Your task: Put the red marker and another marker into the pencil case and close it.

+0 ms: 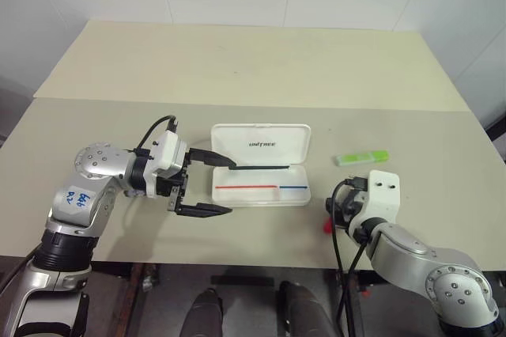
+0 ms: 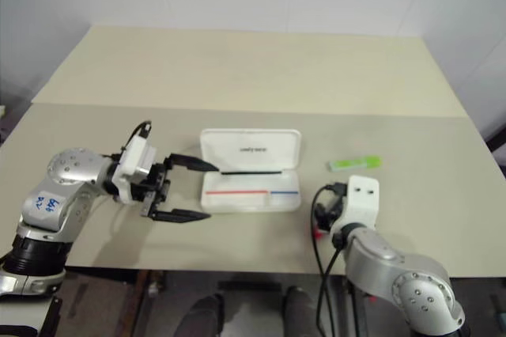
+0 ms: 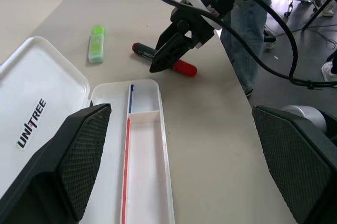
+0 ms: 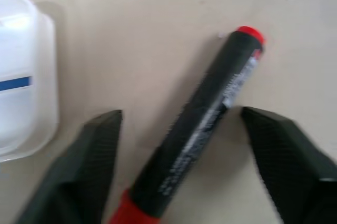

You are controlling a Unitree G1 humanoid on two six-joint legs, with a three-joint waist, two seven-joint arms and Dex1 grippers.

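The white pencil case lies open in the middle of the table, its lid marked UNITREE folded back and its tray holding nothing. My left gripper is open at the case's left end, one finger by the lid and one by the tray. The red marker, black-bodied with red ends, lies on the table near the front edge, right of the case. My right gripper is open and straddles it, with a gap showing on each side. The green highlighter lies further back, right of the case.
The table's front edge runs just in front of the right gripper. A seam crosses the table beyond the case. A person's legs stand past the table's edge in the left wrist view.
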